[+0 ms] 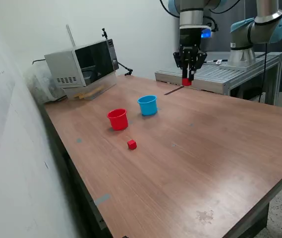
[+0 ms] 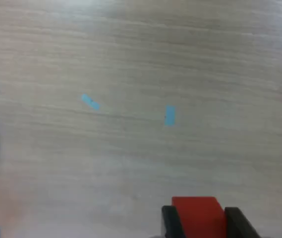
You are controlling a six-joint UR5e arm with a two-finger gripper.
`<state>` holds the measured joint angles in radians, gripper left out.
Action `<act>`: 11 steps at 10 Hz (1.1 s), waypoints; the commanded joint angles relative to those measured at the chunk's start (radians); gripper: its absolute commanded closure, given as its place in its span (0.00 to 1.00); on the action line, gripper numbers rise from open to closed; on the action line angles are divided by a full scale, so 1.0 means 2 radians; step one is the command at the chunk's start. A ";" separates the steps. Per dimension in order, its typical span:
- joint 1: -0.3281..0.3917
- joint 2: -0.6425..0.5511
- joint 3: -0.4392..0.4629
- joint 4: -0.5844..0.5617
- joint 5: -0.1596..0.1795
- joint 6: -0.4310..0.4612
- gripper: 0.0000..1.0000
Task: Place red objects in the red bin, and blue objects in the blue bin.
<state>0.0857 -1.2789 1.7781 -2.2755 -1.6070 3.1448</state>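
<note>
**A:** Exterior view first: where do you stand on the table [image 1: 220, 163]?

**B:** You have the gripper [image 1: 186, 79] raised in the air, well beyond the blue cup [image 1: 147, 105], with its fingers clamped on a red cube [image 1: 186, 82]. The wrist view confirms it: the held cube [image 2: 197, 214] sits between the two dark pads.

**A:** How much is done?

**B:** By my judgement, you're partway. That cube hasn't reached the red cup [image 1: 117, 119], which stands just beside the blue cup. A second red cube [image 1: 132, 144] lies on the table near the red cup, untouched.

**A:** Counts?

**B:** Two cups, one of each colour. Two red cubes. You'll see no dark blue cubes anywhere; whether they're inside the blue cup I cannot tell.
</note>
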 commanded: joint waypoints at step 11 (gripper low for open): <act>-0.134 0.193 -0.242 -0.001 0.000 0.001 1.00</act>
<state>-0.1294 -0.9689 1.3391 -2.2610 -1.6067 3.1456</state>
